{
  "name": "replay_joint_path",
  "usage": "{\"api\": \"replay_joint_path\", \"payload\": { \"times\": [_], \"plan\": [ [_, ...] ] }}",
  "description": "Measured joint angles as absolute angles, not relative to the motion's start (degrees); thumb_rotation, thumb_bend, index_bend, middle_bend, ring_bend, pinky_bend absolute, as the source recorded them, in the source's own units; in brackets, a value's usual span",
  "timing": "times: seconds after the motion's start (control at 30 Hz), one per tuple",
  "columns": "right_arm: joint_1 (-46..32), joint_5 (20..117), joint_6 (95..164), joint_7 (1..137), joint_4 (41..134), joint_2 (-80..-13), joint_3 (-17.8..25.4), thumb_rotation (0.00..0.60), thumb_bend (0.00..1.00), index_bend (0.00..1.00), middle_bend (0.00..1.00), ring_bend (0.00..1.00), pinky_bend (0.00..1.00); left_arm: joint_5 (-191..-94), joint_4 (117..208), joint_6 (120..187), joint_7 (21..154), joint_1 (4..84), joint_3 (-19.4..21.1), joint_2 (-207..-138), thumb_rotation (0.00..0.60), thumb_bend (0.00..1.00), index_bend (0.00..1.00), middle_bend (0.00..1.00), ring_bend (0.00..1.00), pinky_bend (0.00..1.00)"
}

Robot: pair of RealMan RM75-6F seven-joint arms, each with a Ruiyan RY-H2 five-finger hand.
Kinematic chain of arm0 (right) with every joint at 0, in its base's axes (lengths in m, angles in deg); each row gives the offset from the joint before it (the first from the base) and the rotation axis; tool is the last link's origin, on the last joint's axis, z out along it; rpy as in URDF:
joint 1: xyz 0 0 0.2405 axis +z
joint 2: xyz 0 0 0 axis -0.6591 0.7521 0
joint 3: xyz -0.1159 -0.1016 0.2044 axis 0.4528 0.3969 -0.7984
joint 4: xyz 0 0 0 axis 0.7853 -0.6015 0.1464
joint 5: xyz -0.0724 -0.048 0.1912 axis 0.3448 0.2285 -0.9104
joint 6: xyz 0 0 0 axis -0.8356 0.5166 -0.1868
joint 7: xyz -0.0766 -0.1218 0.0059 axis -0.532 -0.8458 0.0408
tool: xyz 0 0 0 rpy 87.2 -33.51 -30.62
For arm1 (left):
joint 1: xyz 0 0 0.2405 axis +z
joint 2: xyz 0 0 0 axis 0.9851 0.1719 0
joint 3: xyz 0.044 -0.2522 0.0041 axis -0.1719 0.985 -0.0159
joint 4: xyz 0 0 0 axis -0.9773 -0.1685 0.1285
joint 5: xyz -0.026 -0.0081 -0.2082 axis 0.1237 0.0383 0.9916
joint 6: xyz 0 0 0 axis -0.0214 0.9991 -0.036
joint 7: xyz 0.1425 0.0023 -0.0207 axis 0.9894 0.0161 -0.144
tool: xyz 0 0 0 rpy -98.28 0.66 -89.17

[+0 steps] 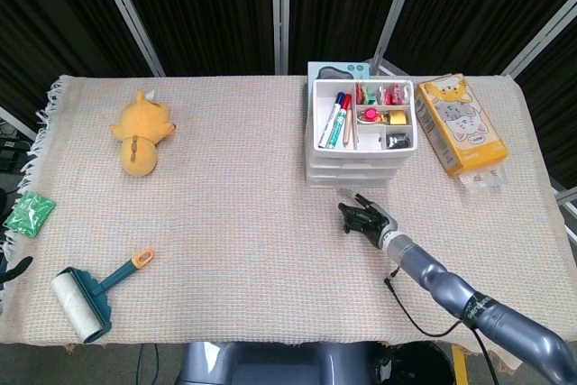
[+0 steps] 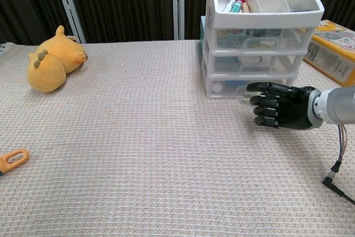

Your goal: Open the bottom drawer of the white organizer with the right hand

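The white plastic three-drawer organizer (image 1: 362, 137) stands toward the far right part of the tabletop (image 1: 243, 223), which is covered by a beige woven cloth with a fringed left edge. Its open top tray holds markers and small coloured items in compartments, and its translucent bottom drawer (image 2: 249, 85) sits flush with the drawers above it, still closed. The right robot hand (image 2: 280, 106), black with a grey wrist and arm, hovers low over the cloth just in front of the organizer, palm turned sideways and fingers (image 2: 260, 101) half curled and pointing toward the left; it holds nothing. In the chest view its uppermost finger overlaps the front of the bottom drawer, yet the head view shows the right robot hand (image 1: 364, 218) a little apart from the organizer's base, so contact cannot be confirmed. A thin black cable (image 2: 336, 177) trails from the forearm onto the cloth. The left robot hand shows only its black fingertips, at the left edge of the head view. Beside the organizer on the right lies a yellow-orange carton printed with cartoon cats (image 1: 462, 124), and a pale teal box (image 1: 335, 70) peeks out behind it. Well to the left rests a yellow plush toy (image 1: 141, 132); near the front left corner lie a lint roller with a teal and orange handle (image 1: 92, 293) and a small green packet (image 1: 29, 214).
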State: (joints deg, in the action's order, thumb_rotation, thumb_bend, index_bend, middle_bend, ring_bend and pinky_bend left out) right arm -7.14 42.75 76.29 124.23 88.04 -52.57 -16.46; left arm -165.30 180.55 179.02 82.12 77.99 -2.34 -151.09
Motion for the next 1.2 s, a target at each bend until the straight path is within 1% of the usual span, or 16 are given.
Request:
{"api": "replay_joint_path", "payload": {
  "times": [0.3,0.43,0.7,0.87,1.2],
  "plan": [
    [-6.07,40.4,75.53,123.76,84.59,-54.62,-17.2,0.6,0.29,0.17,0.74,0.77,0.71,-165.78,180.62,178.75,81.78,77.88,-2.59,-150.99,0.6,0.08,0.0,0.0,0.0,0.0],
    [-5.99,39.58,75.24,123.83,82.98,-55.64,-18.01,0.6,0.3,0.2,0.74,0.77,0.71,-166.39,180.68,178.39,81.06,77.74,-2.91,-150.7,0.6,0.08,0.0,0.0,0.0,0.0],
    [-7.21,38.66,72.39,123.96,80.92,-57.59,-21.59,0.6,0.3,0.22,0.74,0.77,0.71,-166.98,180.9,178.19,81.66,77.55,-3.22,-150.78,0.6,0.08,0.0,0.0,0.0,0.0],
    [-7.43,37.92,71.5,123.69,79.64,-58.36,-22.19,0.6,0.31,0.26,0.74,0.77,0.71,-167.13,181.01,178.35,81.81,77.62,-3.33,-150.82,0.6,0.08,0.0,0.0,0.0,0.0],
    [-7.9,37.51,70.05,122.34,79.76,-58.32,-23.5,0.6,0.31,0.27,0.74,0.77,0.71,-167.92,181.35,178.55,81.99,77.64,-3.69,-150.71,0.6,0.08,0.0,0.0,0.0,0.0]
  ]
}}
